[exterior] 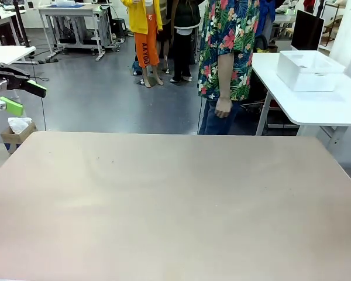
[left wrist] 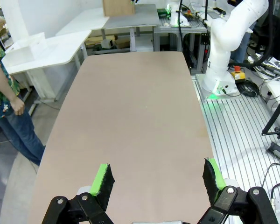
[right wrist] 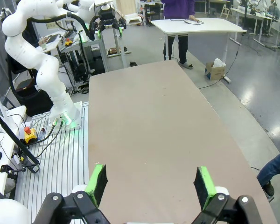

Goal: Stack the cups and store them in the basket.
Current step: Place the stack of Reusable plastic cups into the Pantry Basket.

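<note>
**A:** Front camera first. The tan table (exterior: 175, 205) is bare wood-colour, and the left gripper (exterior: 16, 97) pokes in at 9 o'clock with its green fingers spread apart, nothing between them. A person in a floral shirt (exterior: 228, 47) stands at 12 o'clock past the far edge, one hand (exterior: 223, 108) hanging down. The white basket (exterior: 309, 70) sits on a separate white side table (exterior: 333, 105) at 2 o'clock.

**B:** And the wrist cams?

**A:** Left wrist view: the left gripper (left wrist: 158, 179) has its jaws wide over the table (left wrist: 130, 116), holding nothing, and the basket (left wrist: 30, 44) is at 10 o'clock. Right wrist view: the right gripper (right wrist: 151, 182) is spread wide too and empty, over the table (right wrist: 154, 126); the left gripper (right wrist: 107, 23) shows at 11 o'clock.
</note>
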You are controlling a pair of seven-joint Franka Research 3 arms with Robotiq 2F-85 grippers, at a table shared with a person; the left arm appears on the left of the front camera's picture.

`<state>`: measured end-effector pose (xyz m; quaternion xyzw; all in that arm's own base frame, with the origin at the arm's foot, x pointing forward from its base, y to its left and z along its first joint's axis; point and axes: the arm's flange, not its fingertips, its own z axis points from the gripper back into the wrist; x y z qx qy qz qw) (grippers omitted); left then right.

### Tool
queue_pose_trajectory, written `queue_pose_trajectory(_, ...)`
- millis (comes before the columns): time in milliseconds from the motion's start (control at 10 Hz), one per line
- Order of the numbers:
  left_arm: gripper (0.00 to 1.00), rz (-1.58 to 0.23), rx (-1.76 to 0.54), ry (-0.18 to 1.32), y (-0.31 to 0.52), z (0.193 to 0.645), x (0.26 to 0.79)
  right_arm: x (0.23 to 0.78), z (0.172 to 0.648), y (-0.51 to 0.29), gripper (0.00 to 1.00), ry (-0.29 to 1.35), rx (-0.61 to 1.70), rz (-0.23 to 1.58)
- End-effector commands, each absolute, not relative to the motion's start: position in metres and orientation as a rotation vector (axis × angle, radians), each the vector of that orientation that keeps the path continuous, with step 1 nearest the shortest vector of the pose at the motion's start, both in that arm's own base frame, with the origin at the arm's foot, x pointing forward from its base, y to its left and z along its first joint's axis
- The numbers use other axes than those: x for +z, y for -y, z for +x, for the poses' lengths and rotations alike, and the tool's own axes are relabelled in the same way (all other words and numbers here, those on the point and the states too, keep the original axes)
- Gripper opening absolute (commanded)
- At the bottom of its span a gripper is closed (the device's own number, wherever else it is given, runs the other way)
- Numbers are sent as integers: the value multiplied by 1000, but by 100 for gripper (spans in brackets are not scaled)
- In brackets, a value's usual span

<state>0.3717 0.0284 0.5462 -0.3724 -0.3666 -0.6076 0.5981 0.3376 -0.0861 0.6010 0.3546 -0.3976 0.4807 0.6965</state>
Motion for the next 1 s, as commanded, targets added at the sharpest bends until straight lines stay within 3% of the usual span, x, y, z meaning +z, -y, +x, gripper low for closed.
queue_pose_trajectory(0,100,-868,-1416,840,-29,371,549,604,337,86,100,907,1079,800)
queue_pose_trajectory(900,100,-868,-1416,840,-29,371,549,604,337,86,100,907,1079,800)
